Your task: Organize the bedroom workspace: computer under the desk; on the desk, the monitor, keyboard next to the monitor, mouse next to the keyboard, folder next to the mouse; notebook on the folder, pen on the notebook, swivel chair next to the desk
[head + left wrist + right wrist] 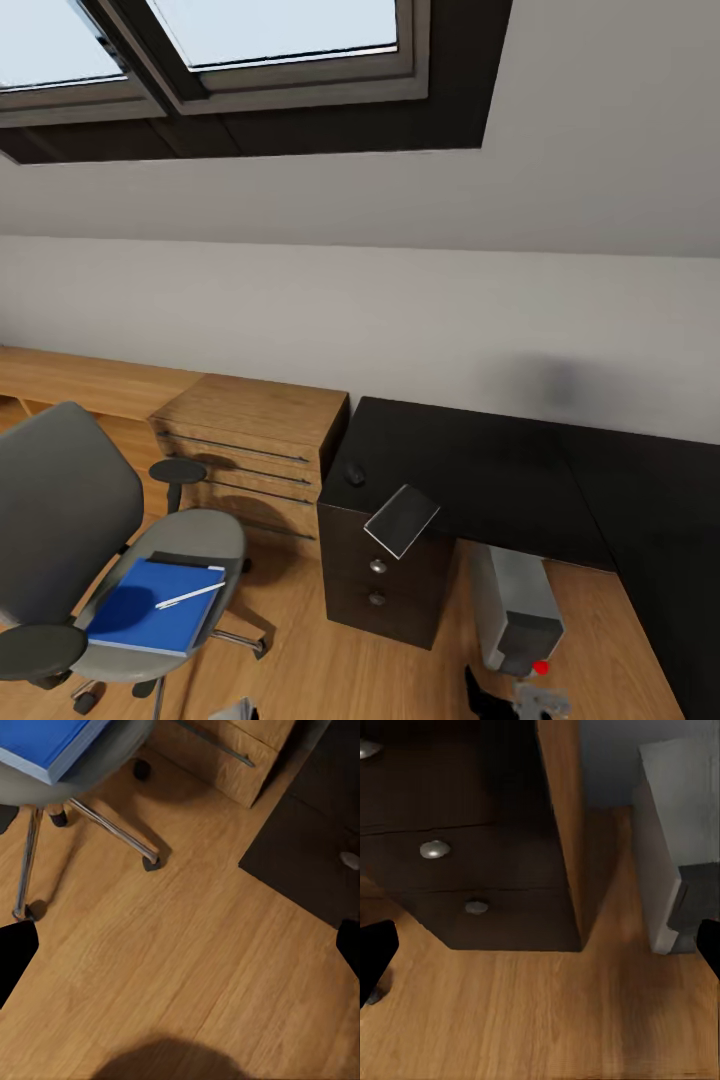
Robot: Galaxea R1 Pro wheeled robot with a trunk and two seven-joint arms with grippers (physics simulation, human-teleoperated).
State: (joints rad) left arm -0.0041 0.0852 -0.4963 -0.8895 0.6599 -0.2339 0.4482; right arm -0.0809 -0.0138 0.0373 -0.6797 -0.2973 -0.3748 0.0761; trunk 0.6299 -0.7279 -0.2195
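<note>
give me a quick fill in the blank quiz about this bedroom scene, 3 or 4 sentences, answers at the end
1. The blue folder lies on the seat of the ____.
2. The pen rests on top of the ____.
3. The small black mouse sits on the glossy black ____.
4. The light-grey computer stands on the ____ beside the black drawers.

Missing words: swivel chair; folder; desk; floor
</note>
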